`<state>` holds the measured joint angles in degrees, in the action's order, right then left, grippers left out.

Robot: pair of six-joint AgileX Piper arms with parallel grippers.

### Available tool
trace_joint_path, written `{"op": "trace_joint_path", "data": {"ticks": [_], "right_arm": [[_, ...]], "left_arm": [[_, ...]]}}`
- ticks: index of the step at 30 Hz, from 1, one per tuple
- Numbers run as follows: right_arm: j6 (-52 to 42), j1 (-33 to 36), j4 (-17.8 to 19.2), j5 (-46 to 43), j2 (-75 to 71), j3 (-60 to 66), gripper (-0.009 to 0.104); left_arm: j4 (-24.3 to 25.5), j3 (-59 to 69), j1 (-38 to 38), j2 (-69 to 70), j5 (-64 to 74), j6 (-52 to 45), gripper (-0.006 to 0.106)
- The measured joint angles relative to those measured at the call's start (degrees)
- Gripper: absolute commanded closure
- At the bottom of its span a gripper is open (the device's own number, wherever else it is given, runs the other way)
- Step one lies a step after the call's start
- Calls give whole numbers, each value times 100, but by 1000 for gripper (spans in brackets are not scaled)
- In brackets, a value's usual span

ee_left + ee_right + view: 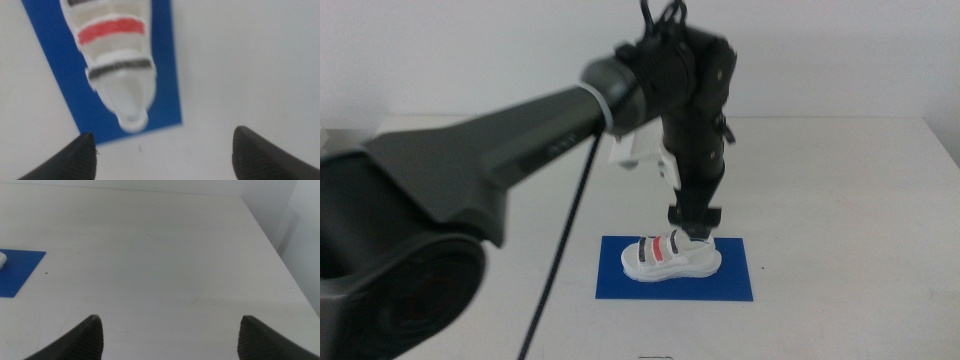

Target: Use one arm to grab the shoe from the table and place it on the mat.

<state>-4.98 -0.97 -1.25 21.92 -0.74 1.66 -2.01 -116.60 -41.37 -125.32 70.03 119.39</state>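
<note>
One shoe (671,256) on mat (620,285), left fingers (87,150) spread wide, empty, just above its heel.

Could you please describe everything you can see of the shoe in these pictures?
The shoe is a small white sandal with a thick, chunky sole and three straps across the top: one red between two dark ones. It lies upright on its sole, lengthwise on the blue mat, wholly within its edges. The left gripper hangs open just above the shoe's right-hand end in the middle view, gripping nothing. In the left wrist view, though blurred, its rounded end sits near the mat's edge. Only the mat plainly touches it.
</note>
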Motion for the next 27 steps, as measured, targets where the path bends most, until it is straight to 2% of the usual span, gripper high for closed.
{"op": "trace_joint_path", "data": {"ticks": [7,12,16,19,23,27], "right_arm": [[0,0,0,0,0,0,1],[0,0,0,0,0,0,1],[0,0,0,0,0,0,1],[0,0,0,0,0,0,1],[0,0,0,0,0,0,1],[0,0,0,0,0,0,1]], "left_arm": [[0,0,0,1051,68,-842,10],[128,0,0,1777,140,-2511,10],[921,0,0,2279,205,-4912,10],[1547,0,0,2699,216,-7071,10],[1821,0,11,3221,235,-9781,10],[1980,308,295,3738,229,-11070,10]]}}
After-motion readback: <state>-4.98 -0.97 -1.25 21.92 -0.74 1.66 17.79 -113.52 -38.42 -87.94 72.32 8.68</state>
